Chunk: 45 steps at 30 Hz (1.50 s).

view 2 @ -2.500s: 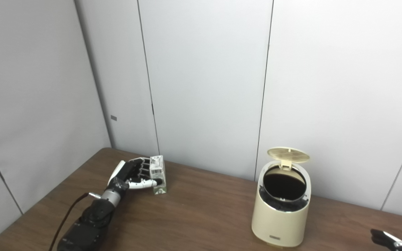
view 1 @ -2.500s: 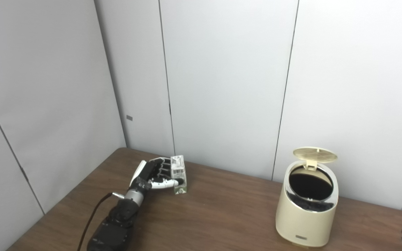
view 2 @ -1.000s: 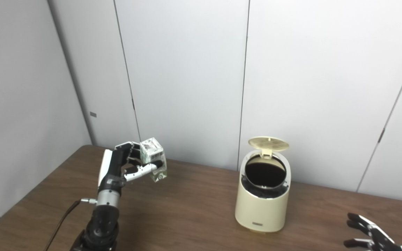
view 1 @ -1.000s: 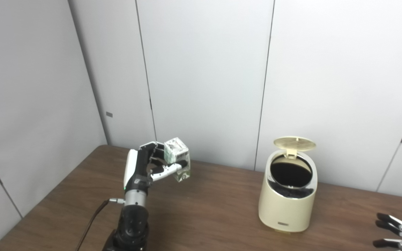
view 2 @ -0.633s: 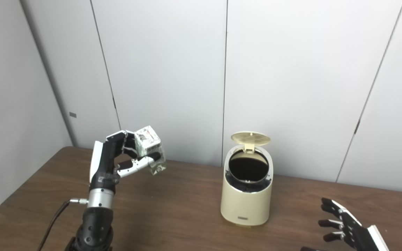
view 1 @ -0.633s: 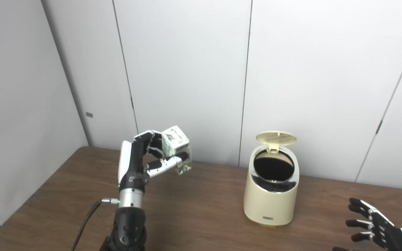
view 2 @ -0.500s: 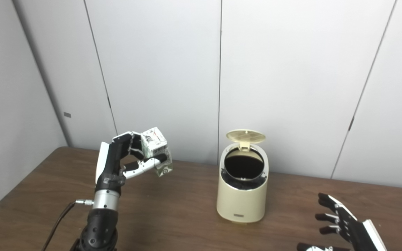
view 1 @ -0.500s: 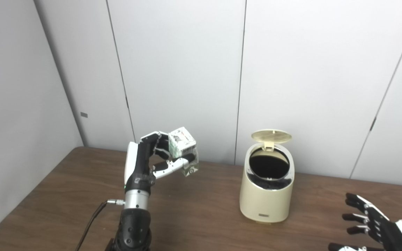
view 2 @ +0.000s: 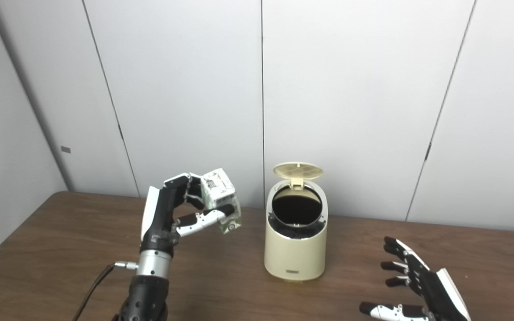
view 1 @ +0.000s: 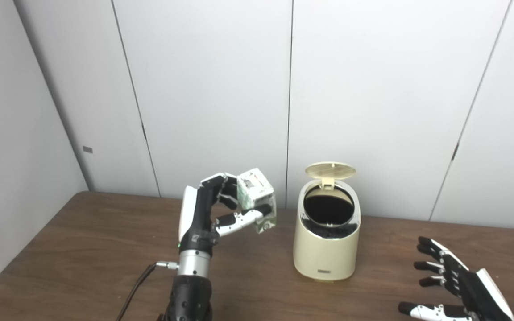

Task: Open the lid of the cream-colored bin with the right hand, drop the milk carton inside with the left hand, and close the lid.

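Nearest to you, at the lower right and well to the right of the cream-colored bin (view 1: 326,243), your right hand (view 1: 460,287) hovered low over the brown wooden table (view 1: 83,249). Its dark fingers (view 1: 431,267) were spread apart and it held nothing.

Your left arm rose from the bottom edge to the left of the bin, a black cable (view 1: 138,285) trailing from its silver wrist. Your left hand (view 2: 174,216) was raised above the table and clamped on the milk carton (view 1: 257,200), with the thumb across the carton's front and the other fingers wrapped behind it. The small white and green carton was tilted in the grip, lifted clear of the table, just left of the bin and about level with its top.

The bin stood upright on the table, near its middle. Its round lid (view 1: 330,170) was flipped up on the rear hinge, standing open above a chrome-rimmed opening that looked dark inside.

Behind the bin, pale grey wall panels (view 1: 212,89) closed off the table's far edge and met at a corner to the left.
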Tool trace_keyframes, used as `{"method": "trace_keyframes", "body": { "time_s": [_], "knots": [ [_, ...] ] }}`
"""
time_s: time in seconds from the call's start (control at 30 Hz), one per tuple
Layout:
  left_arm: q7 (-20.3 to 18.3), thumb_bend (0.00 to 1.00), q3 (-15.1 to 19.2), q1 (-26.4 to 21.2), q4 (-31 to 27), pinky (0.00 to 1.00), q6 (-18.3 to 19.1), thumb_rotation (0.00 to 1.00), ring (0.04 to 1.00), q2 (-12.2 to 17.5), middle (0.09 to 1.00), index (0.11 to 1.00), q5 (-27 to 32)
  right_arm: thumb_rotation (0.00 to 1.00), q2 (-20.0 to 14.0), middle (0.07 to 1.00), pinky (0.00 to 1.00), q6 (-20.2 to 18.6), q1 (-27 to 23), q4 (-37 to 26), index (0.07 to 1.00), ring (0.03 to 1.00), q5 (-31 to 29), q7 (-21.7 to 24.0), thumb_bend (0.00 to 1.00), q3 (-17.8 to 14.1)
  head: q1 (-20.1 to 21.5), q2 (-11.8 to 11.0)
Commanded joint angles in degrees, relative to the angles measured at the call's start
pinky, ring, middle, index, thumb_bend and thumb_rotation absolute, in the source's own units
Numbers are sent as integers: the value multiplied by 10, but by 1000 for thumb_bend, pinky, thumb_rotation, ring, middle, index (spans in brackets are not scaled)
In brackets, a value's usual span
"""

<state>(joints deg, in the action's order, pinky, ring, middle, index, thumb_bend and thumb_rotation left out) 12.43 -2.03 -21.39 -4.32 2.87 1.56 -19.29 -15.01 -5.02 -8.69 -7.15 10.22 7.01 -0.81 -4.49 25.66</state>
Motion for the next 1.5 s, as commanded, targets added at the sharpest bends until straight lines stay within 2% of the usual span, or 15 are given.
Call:
{"method": "trace_keyframes", "body": {
  "time_s": [0.0,0.1,0.23,0.47,0.73,1.0,1.17,1.3,1.47],
  "knots": [
    [6,522,-5,-35,1,398,-37,0,509,-10,485,504,2,110,-4,875,614,39,-23,-7,880,761,2,-13,727,-1,1,0],
    [10,522,-11,-43,20,390,-48,0,501,-25,483,505,1,135,-1,871,603,47,-27,4,876,752,8,-17,735,-1,7,-2],
    [14,523,-16,-57,43,397,-59,0,508,-42,486,501,1,156,0,871,585,38,-30,6,876,743,24,-19,729,2,11,-4],
    [20,522,-15,-85,95,404,-90,0,505,-54,485,504,10,133,2,871,589,45,-25,5,881,738,33,-20,718,1,26,-7],
    [20,522,-15,-106,98,422,-85,0,517,-49,485,504,2,107,-2,887,602,43,-18,3,893,761,33,-18,702,-2,27,-6],
    [19,522,-16,-114,97,411,-82,0,516,-52,486,502,4,129,-3,887,606,55,-21,15,897,762,28,-17,698,-5,28,-9],
    [22,522,-17,-117,95,405,-82,0,514,-61,486,502,5,107,-3,886,614,61,-22,21,892,759,27,-18,701,-6,27,-9],
    [30,522,-18,-120,107,397,-91,0,506,-70,484,504,6,154,-3,884,606,66,-22,24,891,756,28,-19,717,-6,28,-8],
    [47,523,-16,-122,127,384,-102,0,493,-84,486,500,8,154,-2,886,603,58,-21,18,895,762,29,-16,710,-6,29,-6]
  ]
}}
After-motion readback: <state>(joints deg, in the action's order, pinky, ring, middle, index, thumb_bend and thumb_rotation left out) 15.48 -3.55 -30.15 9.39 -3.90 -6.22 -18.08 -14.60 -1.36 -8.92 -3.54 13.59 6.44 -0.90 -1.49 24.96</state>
